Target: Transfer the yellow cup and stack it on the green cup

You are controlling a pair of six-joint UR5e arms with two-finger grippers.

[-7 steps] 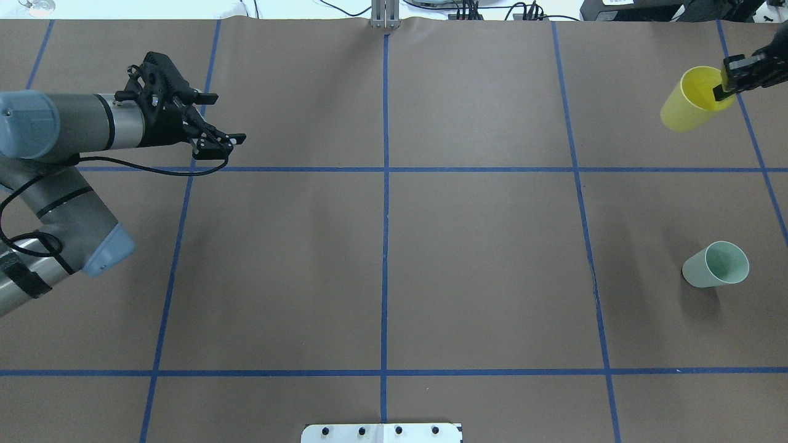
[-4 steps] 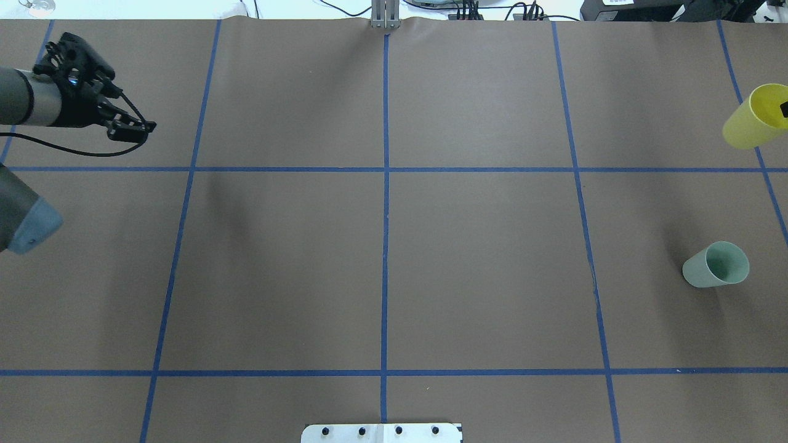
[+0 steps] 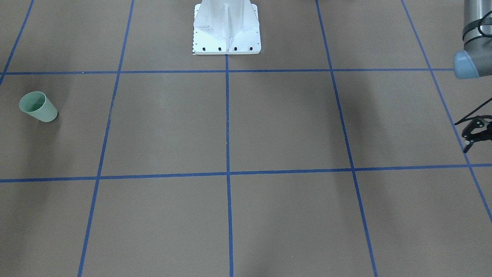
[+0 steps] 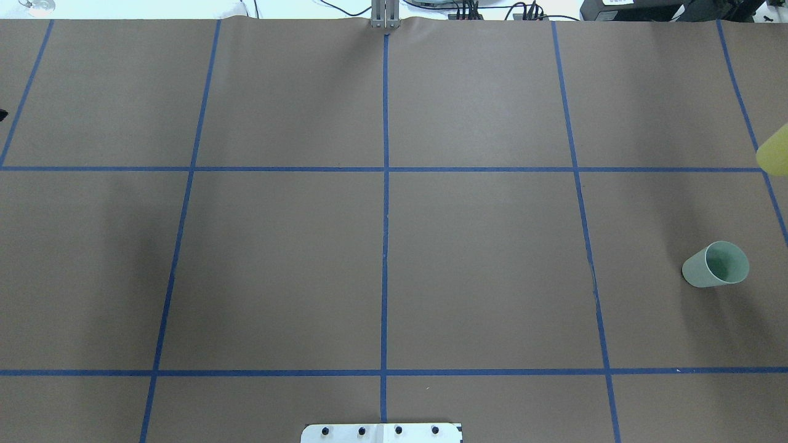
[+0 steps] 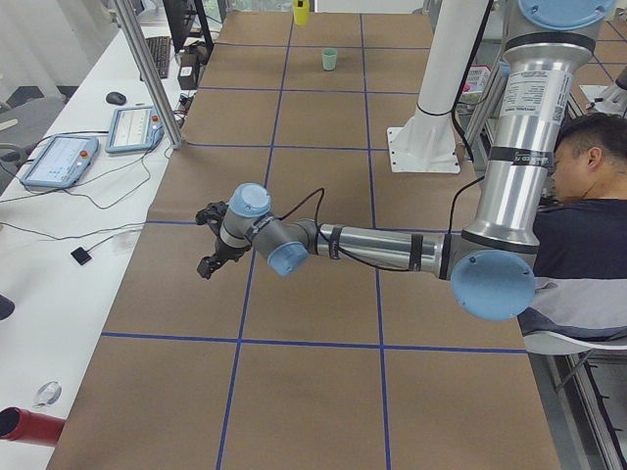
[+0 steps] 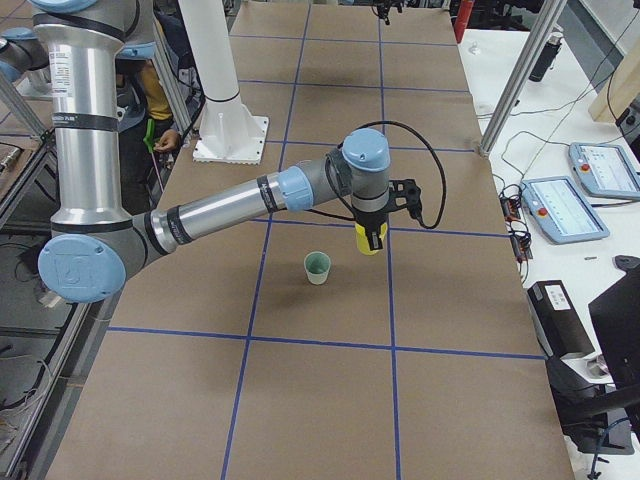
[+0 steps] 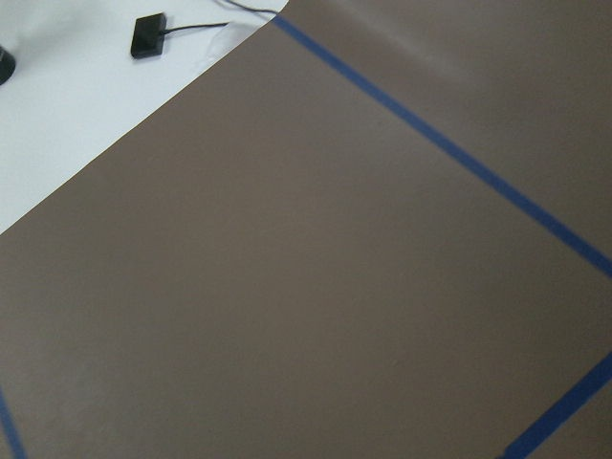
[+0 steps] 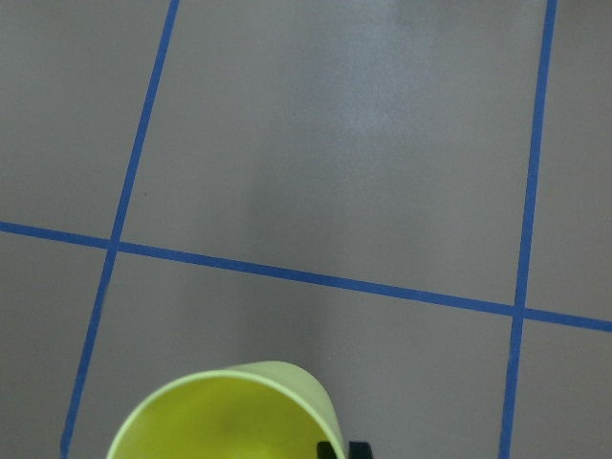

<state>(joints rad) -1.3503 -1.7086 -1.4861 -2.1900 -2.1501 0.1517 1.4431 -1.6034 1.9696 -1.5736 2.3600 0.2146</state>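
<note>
Yellow cup (image 6: pixel 364 246) in right tool (image 6: pixel 374 233): whole from the side, sliver overhead.

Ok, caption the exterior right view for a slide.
Right arm's fingers hold the yellow cup above the table, near the upright green cup.

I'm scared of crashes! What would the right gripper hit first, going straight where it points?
The right gripper points down; its yellow cup would probably meet bare table beside the green cup.
</note>
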